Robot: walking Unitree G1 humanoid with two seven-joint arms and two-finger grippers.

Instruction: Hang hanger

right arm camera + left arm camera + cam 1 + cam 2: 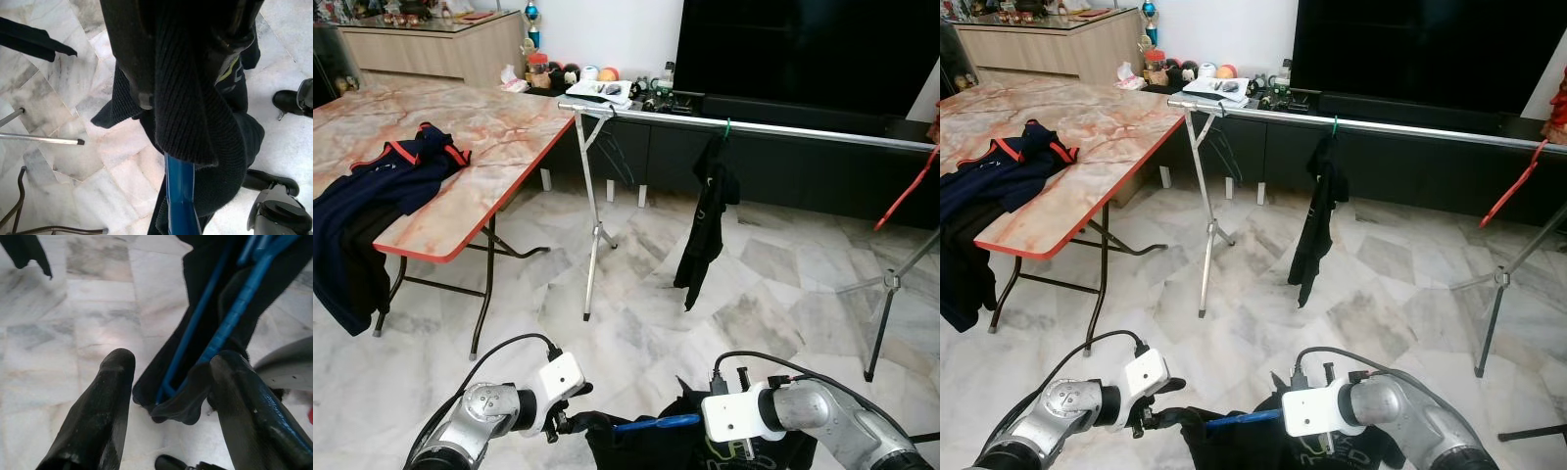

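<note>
A blue hanger [656,422] carrying a black garment [636,448] is held low in front of me, between my two arms. My right gripper [188,58] is shut on the garment's knit collar, with the blue hanger [180,191] just beneath. My left gripper [171,360] is open at the hanger's other end, and the garment's shoulder [181,401] rests against one finger [234,396]. Across the room runs a silver clothes rail [783,128]. A black garment [705,225] hangs from it on a green hanger [726,127].
A red hanger [906,191] hangs near the rail's right end. The rail's stands [592,235] rest on the marble floor. On the left, a marble-top folding table [480,186] holds dark clothes [382,186]. A dark TV cabinet [783,166] stands behind the rail.
</note>
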